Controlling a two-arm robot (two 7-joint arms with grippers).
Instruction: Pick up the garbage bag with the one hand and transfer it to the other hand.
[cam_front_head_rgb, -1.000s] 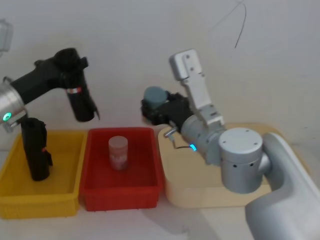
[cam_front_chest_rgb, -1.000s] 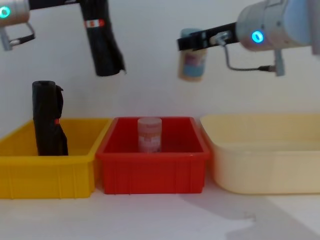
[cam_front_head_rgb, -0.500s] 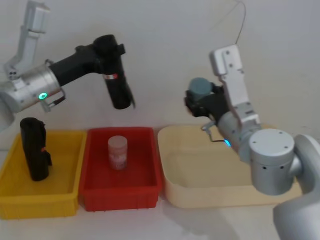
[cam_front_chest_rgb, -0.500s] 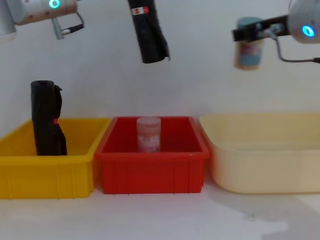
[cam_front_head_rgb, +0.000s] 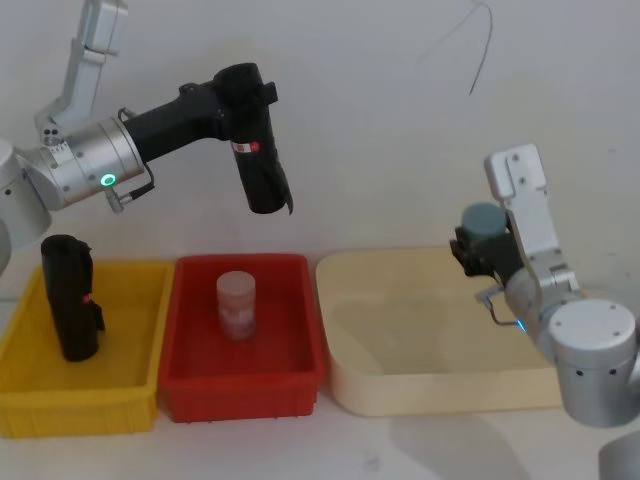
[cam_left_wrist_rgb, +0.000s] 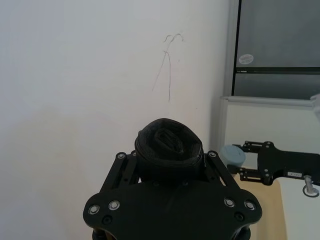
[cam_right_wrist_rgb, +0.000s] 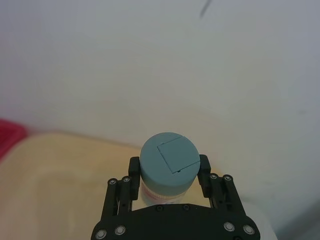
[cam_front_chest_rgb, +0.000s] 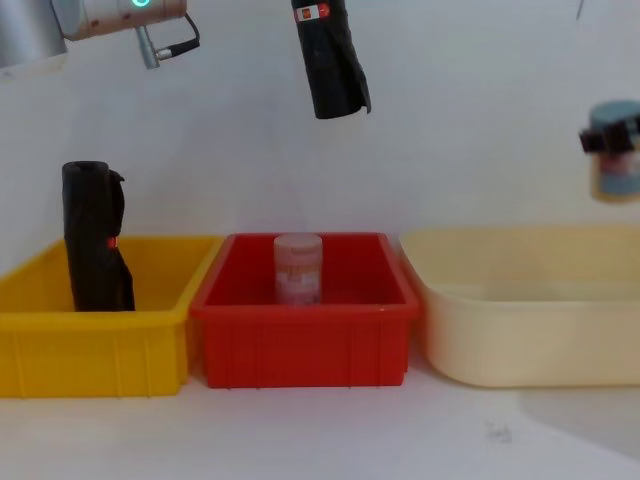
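The garbage bag (cam_front_head_rgb: 262, 165), a black roll with a small red-and-white label, hangs tilted in the air above the red bin's far edge. My left gripper (cam_front_head_rgb: 245, 95) is shut on its upper end, and the left wrist view shows the roll's top (cam_left_wrist_rgb: 169, 150) clamped between the jaws. In the chest view the roll (cam_front_chest_rgb: 332, 60) hangs from the top edge. My right gripper (cam_front_head_rgb: 480, 245) is off to the right above the cream tub, shut on a pale jar (cam_front_head_rgb: 484, 225) with a grey-blue lid (cam_right_wrist_rgb: 167, 160); the jar (cam_front_chest_rgb: 614, 150) shows at the chest view's right edge.
A second black roll (cam_front_head_rgb: 68, 300) stands upright in the yellow bin (cam_front_head_rgb: 80, 410) at the left. The red bin (cam_front_head_rgb: 240, 395) in the middle holds a pale lidded jar (cam_front_head_rgb: 236, 305). The cream tub (cam_front_head_rgb: 400, 385) sits at the right. A white wall lies close behind.
My left arm has carried the black roll rightward and higher, from over the yellow bin to over the red one. My right arm has swung the jar away to the right and lower.
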